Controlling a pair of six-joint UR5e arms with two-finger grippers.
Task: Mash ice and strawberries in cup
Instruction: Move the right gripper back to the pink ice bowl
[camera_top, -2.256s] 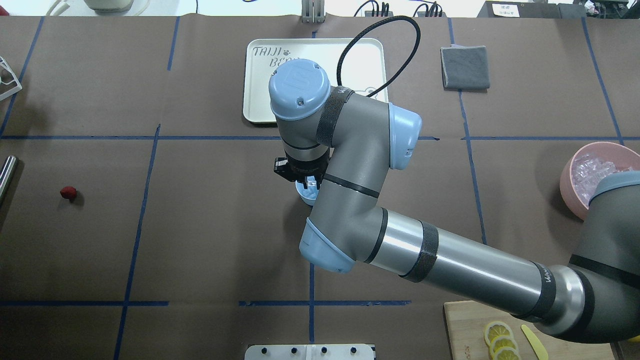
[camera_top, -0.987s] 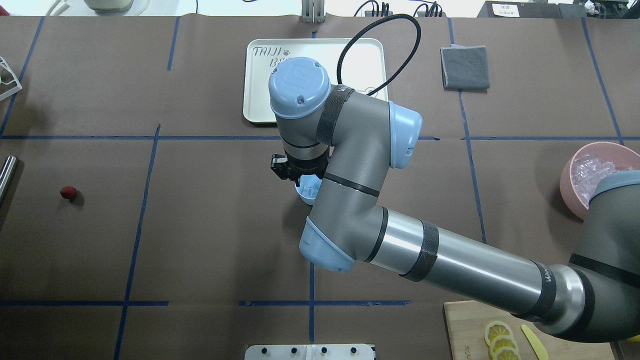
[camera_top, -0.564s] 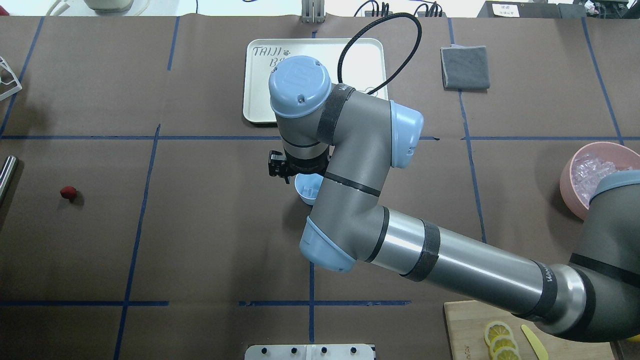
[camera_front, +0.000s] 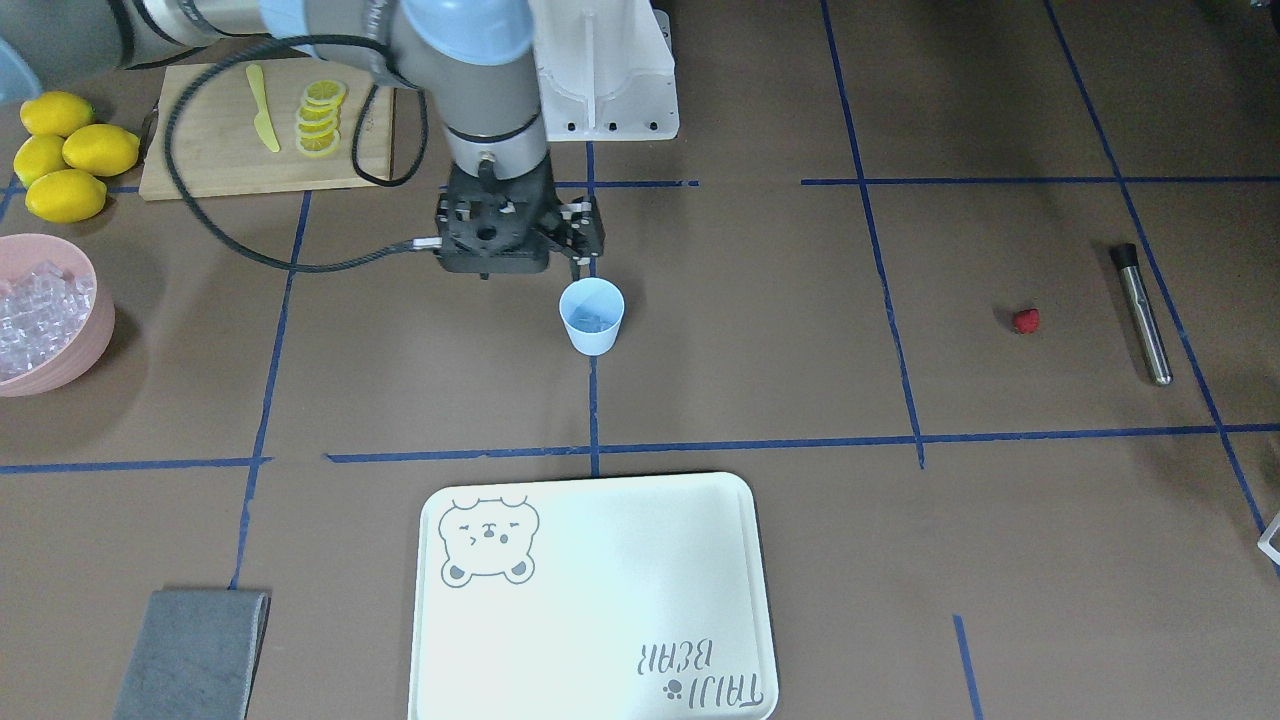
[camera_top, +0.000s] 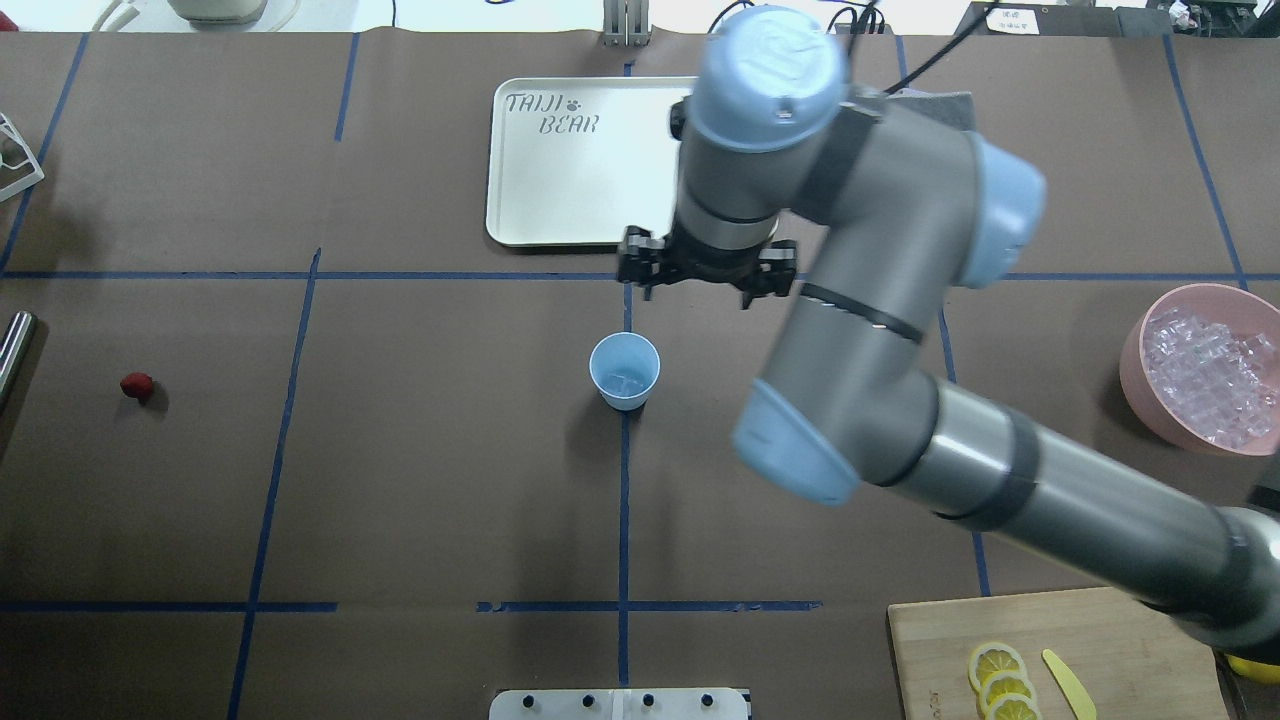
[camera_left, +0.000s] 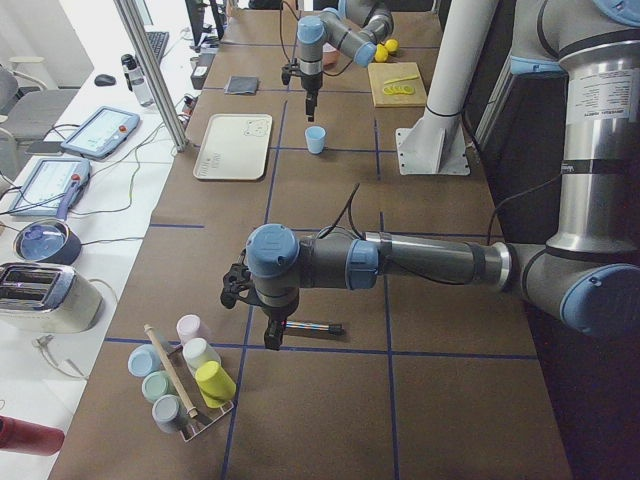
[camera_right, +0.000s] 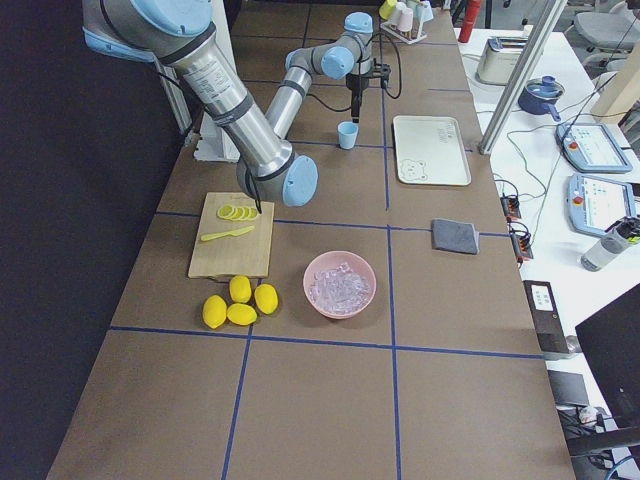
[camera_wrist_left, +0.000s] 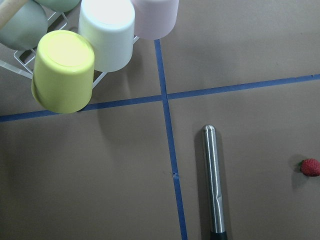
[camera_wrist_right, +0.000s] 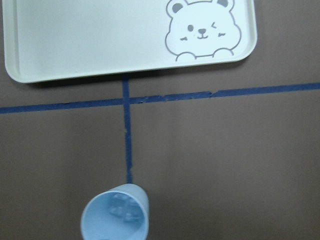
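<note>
Pale blue plastic, the cup stands upright on the tabletop below my right gripper and off to its left, free of my jaws. That gripper hangs raised over the tabletop, pointing down, its jaws spread wide with nothing between them. A few cubes of ice lie in the cup's bottom. Far more fills the pink bowl, well away to the gripper's right. The strawberry lies alone on the tabletop, far to the left of my right gripper. It is much nearer my left gripper, on the right of the metal rod lying under that gripper. Upturned tumblers sit on the rod's other side. My left gripper's jaws are apart.
</note>
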